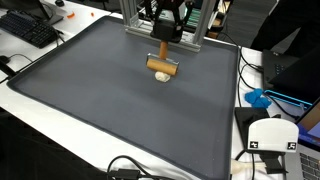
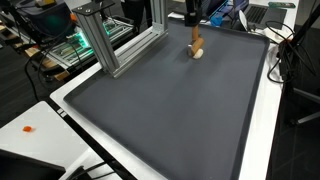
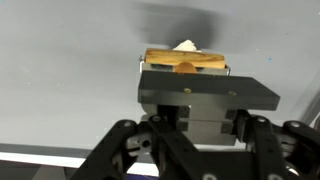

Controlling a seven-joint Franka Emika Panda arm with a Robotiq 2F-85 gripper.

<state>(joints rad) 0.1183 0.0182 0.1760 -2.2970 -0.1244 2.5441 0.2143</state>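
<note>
Wooden cylinder (image 1: 161,66), one, white lump (image 1: 163,79), one, end effector (image 1: 165,29) above

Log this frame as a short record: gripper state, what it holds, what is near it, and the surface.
gripper: shut on the handle of a wooden roller
wooden roller: short, tan, lying crosswise below the fingers
white object: small, just below the roller; contact unclear
surface: dark grey mat
background: aluminium frame at the mat's far edge

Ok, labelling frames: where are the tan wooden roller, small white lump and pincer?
tan wooden roller (image 1: 161,67), in an exterior view, its middle.
small white lump (image 1: 163,79), in an exterior view, its centre.
pincer (image 3: 290,141), wrist view, between its fingertips.
</note>
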